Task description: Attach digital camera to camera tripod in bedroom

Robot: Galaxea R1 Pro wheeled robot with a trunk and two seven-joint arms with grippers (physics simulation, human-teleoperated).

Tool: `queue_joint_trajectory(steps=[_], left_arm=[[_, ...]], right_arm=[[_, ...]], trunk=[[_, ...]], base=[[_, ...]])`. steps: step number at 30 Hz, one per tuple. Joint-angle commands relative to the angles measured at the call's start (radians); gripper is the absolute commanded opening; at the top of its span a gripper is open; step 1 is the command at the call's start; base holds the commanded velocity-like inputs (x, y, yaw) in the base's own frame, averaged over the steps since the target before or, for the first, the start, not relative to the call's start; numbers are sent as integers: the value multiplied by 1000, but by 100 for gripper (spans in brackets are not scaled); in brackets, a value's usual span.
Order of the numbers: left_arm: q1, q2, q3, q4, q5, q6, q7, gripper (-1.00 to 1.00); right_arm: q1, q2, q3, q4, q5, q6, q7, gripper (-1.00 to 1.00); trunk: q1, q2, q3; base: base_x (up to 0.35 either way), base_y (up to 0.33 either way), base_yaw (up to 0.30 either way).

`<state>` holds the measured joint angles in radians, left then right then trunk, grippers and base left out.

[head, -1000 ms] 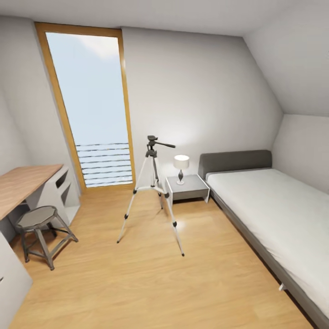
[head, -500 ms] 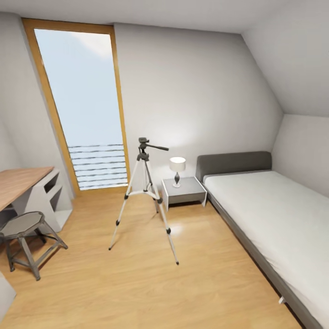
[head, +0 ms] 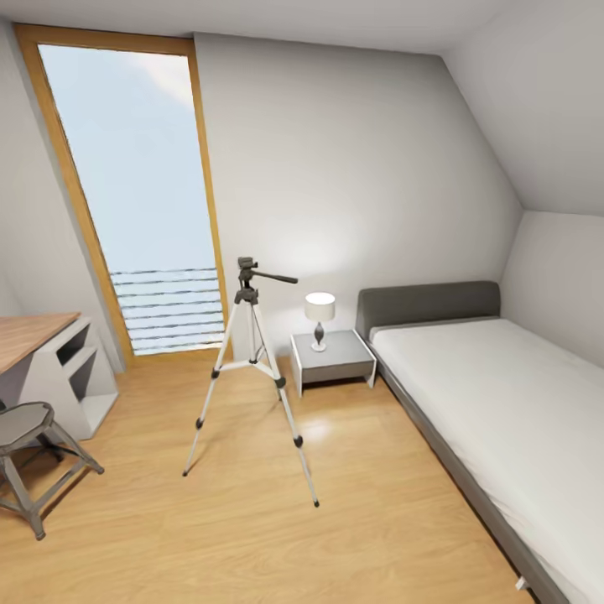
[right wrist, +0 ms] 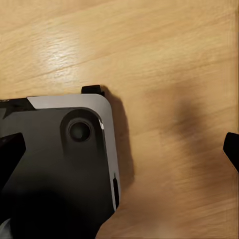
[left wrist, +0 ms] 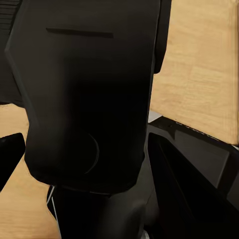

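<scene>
I see the camera tripod (head: 250, 369) standing on the wood floor (head: 252, 537) between window (head: 126, 193) and nightstand (head: 331, 359). Right gripper (right wrist: 119, 149) jaws look wide; left jaws, I cannot tell.

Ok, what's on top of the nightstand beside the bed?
A small table lamp with a white shade, lit, stands upright on the nightstand. The rest of its top looks bare. The compartment under its top is too dark to see into.

One camera tripod (head: 249, 361), one bed (head: 495, 403), one stool (head: 29, 457).
</scene>
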<state>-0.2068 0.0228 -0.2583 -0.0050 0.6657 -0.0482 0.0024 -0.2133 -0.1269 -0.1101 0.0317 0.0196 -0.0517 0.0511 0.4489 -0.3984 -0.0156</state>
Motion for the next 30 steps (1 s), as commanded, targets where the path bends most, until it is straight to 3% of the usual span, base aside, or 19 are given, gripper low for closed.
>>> queue_joint_trajectory(steps=[1, 9, 30], left_arm=[[-1, 0, -9, 0, 6, -2, -1, -100], [0, 0, -9, 0, 7, -2, -1, -100], [0, 0, -9, 1, 7, -4, -1, -100]], right_arm=[[-1, 2, -8, 3, 2, -5, 4, 100], [-1, 20, -7, 3, 2, -4, 3, 100], [-1, 24, -6, 2, 2, -5, 1, 100]], trunk=[[1, -2, -2], [1, -2, -2], [1, -2, -2]], base=[[306, -131, 0], [309, -125, 94], [310, -119, 260]])
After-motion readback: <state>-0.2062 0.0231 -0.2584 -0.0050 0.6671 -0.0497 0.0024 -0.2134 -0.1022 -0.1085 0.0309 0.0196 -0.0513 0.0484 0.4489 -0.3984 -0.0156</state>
